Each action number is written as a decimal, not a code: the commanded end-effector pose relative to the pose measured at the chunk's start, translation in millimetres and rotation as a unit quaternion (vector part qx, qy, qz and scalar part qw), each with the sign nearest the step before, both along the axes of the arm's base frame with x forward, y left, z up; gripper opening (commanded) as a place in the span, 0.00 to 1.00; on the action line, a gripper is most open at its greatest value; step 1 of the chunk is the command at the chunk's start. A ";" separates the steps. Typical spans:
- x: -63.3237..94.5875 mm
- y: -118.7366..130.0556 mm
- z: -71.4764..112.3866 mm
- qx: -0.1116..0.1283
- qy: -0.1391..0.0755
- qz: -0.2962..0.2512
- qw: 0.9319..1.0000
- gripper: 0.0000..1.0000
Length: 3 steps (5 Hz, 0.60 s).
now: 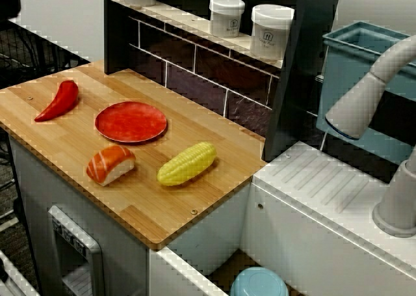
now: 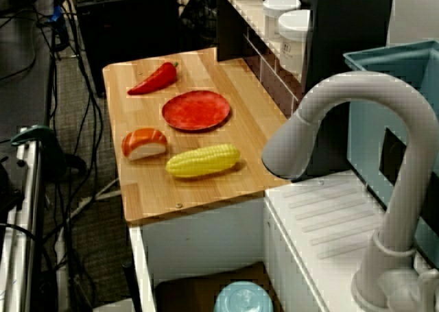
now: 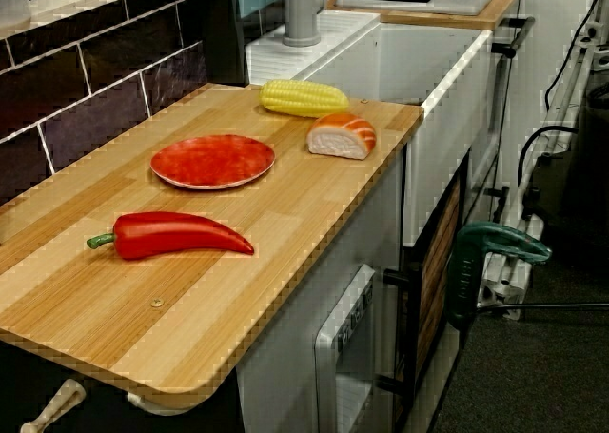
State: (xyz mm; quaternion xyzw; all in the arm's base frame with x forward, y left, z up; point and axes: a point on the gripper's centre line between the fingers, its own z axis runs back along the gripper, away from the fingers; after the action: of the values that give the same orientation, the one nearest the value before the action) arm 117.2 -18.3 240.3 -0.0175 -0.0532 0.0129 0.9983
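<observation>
On the wooden table [image 1: 214, 185], nearest the front edge, salmon sushi [image 1: 110, 164] lies beside corn cob [image 1: 187, 164], not touching. Behind them sits red plate [image 1: 130, 121], and red pepper [image 1: 60, 101] lies beyond it. Hand out of every view; state cannot be told.

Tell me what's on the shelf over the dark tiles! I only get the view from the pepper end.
Observer: Three white jars stand in a row there.
Operator: Is anything lower down, past the corn?
Observer: A light blue bowl sits low down, below the edge of the counter.
Operator: Where does the grey tap go?
Observer: Its spout arches over and hangs above the ribbed white top.
</observation>
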 end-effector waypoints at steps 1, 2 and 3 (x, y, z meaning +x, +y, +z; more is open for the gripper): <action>0.0 0.0 0.0 0.000 0.000 0.000 1.000 1.00; 3.1 10.2 -10.1 -0.008 0.024 0.017 1.000 1.00; 9.4 25.4 -18.7 -0.009 0.028 0.048 0.998 1.00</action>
State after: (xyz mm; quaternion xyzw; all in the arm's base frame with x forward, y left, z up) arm 125.4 6.8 219.3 -0.0218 -0.0210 0.0621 0.9976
